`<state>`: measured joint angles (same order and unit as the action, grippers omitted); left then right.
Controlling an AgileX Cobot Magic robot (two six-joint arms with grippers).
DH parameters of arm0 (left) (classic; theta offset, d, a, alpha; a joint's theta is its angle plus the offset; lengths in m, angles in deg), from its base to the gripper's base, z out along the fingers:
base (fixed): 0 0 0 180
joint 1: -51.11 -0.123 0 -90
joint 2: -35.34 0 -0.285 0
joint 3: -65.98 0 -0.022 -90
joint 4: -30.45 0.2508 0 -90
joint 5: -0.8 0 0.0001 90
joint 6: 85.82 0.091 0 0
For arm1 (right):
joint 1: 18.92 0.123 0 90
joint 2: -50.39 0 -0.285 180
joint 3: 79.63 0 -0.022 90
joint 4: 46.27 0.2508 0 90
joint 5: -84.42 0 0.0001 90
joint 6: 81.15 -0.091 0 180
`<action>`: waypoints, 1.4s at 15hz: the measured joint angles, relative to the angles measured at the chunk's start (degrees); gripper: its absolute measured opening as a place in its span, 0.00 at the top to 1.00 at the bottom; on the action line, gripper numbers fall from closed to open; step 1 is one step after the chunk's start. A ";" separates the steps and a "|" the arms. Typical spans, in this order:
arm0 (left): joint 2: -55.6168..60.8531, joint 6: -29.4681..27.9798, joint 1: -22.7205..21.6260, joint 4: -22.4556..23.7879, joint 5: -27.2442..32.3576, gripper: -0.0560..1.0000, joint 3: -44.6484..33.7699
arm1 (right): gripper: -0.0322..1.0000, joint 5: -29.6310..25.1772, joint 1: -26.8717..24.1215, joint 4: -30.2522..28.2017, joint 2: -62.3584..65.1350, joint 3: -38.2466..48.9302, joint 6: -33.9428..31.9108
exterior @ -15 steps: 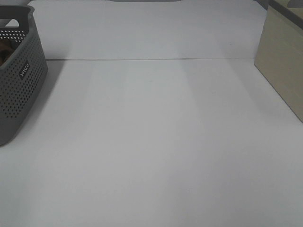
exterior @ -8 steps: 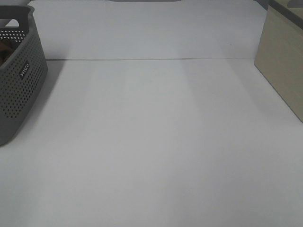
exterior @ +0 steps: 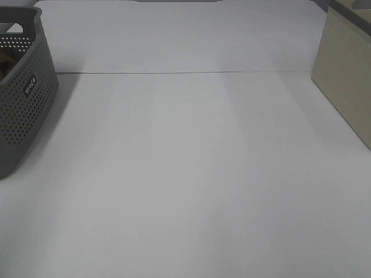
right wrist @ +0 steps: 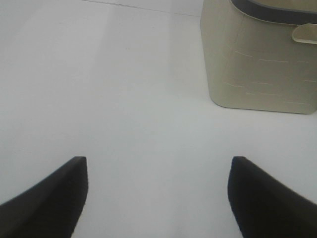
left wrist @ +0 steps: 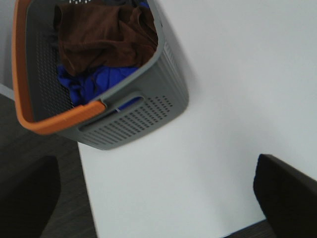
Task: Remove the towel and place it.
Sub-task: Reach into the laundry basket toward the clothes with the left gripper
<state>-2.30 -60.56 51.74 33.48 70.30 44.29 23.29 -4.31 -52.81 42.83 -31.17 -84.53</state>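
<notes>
The dark brown towel [left wrist: 104, 37] lies crumpled in the grey basket [left wrist: 143, 116], on top of a blue cloth [left wrist: 91, 84]. In the exterior high view the basket [exterior: 23, 98] stands at the table's left edge, and only a sliver of brown towel [exterior: 6, 61] shows over its rim. My left gripper [left wrist: 158, 198] is open, hovering well short of the basket over the table's near edge. My right gripper [right wrist: 158, 196] is open above bare table, nothing between its fingers. Neither gripper shows in the exterior high view.
A beige bin [exterior: 348, 75] stands at the table's right side; the right wrist view shows the beige bin [right wrist: 260, 54] ahead of that gripper. The basket has an orange rim [left wrist: 29, 99]. The white table [exterior: 191, 174] spreads between basket and bin.
</notes>
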 joint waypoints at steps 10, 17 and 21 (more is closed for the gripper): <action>-44.52 25.21 -3.09 23.20 -2.06 0.02 30.94 | 0.24 0.00 0.00 0.00 0.00 0.00 0.00; -77.86 42.34 -16.62 10.89 -6.25 0.04 48.07 | 0.24 0.00 0.00 0.00 0.00 0.00 0.00; -91.90 46.07 -17.59 4.64 -8.77 0.04 57.41 | 0.24 0.00 0.00 0.00 0.00 0.00 0.00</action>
<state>-94.20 -14.49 34.15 38.13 61.53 101.70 23.29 -4.31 -52.81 42.83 -31.17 -84.53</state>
